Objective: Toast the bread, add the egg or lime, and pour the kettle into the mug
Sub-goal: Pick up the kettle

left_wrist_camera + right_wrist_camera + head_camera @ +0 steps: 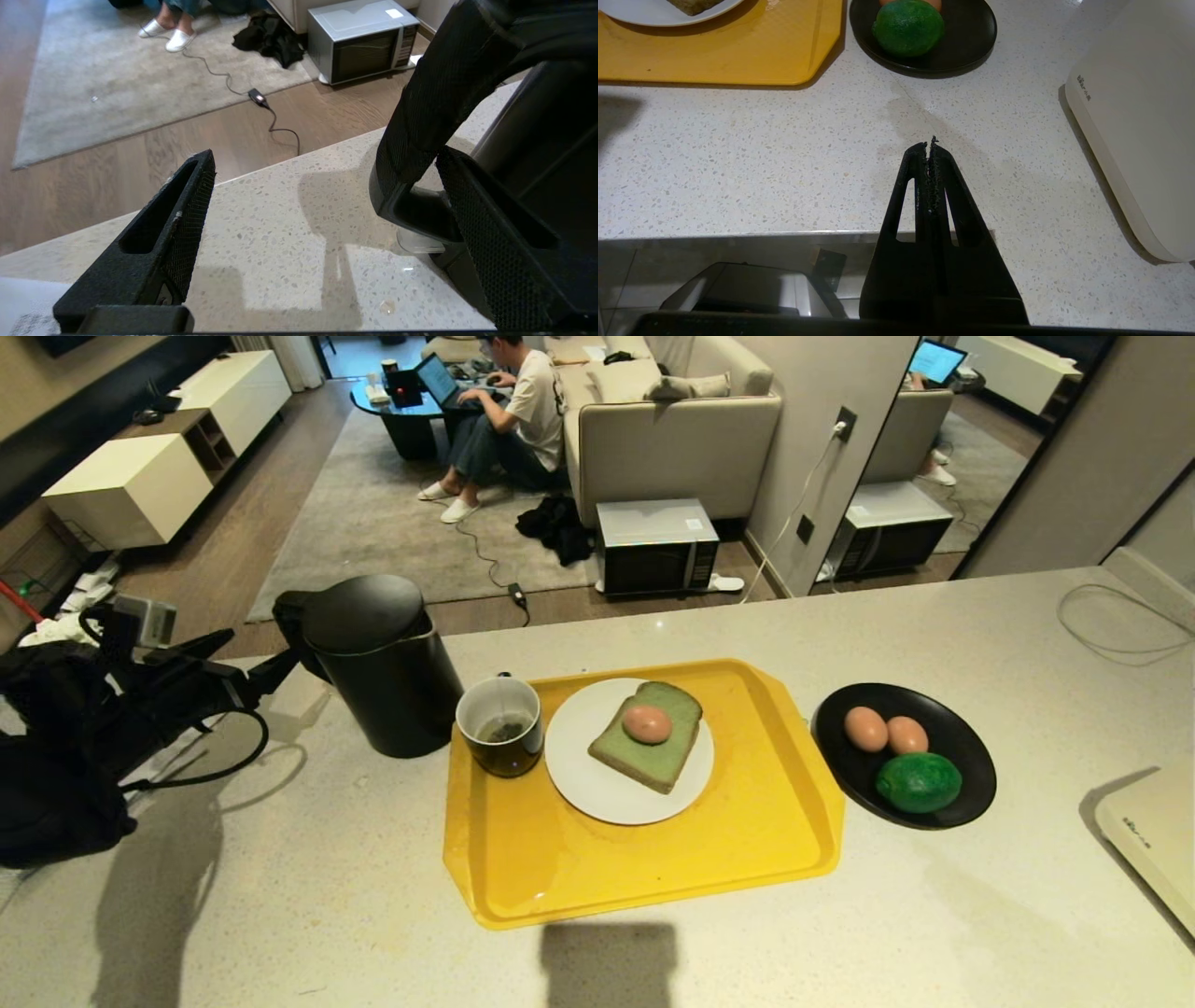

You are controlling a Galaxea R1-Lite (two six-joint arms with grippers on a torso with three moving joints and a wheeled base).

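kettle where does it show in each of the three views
Head view: the kettle stands on the counter left of the mug, with the open left tool at its handle.
Left wrist view: its handle and dark body fill the side by one finger.
Right wrist view: not in it.
Shared landmark: the microwave on the floor, also in the left wrist view.

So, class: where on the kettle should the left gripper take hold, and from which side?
Grip the handle, coming from the kettle's left, away from the mug. The handle arches out on that side, leaving a gap for one finger. The left gripper is open there, one finger by the handle. A side approach probably keeps the kettle upright.
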